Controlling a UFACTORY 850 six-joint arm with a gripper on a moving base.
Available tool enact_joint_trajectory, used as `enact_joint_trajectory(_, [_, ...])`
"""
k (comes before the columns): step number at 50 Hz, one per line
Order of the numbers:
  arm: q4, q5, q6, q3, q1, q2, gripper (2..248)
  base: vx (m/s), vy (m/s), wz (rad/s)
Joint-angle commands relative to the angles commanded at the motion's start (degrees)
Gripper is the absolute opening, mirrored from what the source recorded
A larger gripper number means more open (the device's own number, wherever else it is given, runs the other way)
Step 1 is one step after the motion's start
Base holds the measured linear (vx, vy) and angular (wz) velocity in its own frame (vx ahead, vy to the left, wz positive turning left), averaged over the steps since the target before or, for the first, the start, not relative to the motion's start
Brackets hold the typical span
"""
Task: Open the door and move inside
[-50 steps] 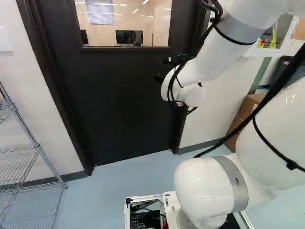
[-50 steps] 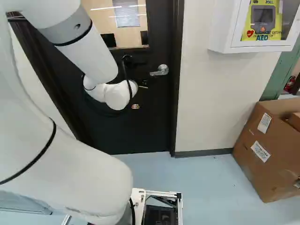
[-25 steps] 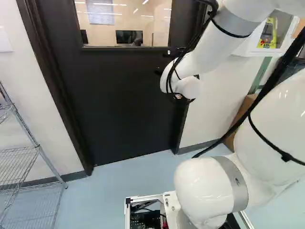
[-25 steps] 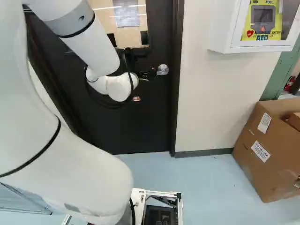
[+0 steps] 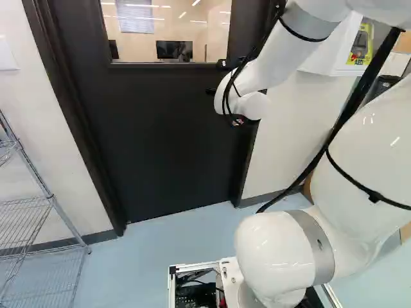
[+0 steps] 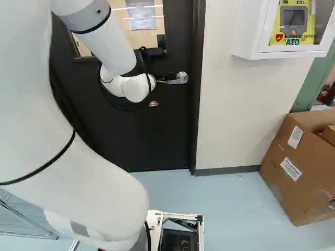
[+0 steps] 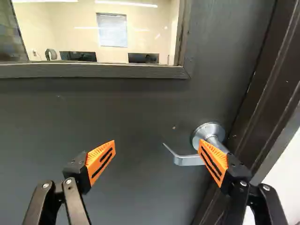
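Arm (image 6: 112,47) raised nearer lever handle (image 7: 187,160) on shut door (image 7: 93,108), with end effector (image 7: 157,145) spread apart, one orange pad (image 7: 213,161) overlapping handle, contact unclear; approach probably nearly complete, final alignment likely required before pressing.

Bright, even light fills the space around the door (image 5: 160,128), whose dark face returns little of it. White streaks of glare cross the window (image 7: 77,35) in the door. Small highlights shine on the arm (image 5: 276,247) before the door. Beside the door, the wall (image 7: 287,176) looks nearly washed out in the wrist view.
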Motion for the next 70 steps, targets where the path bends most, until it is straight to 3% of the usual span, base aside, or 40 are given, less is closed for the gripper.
enact_joint_trajectory(15, [-1.00, -4.22, 0.00, -4.30, 0.05, -2.58, 247, 0.000, 0.000, 0.000])
enact_joint_trajectory(41, [-1.10, -4.73, 0.00, -9.95, 0.11, -10.68, 247, 0.000, 0.000, 0.000])
enact_joint_trajectory(70, [-1.10, -4.73, 0.00, -10.05, 0.08, -14.27, 247, 0.000, 0.000, 0.000])
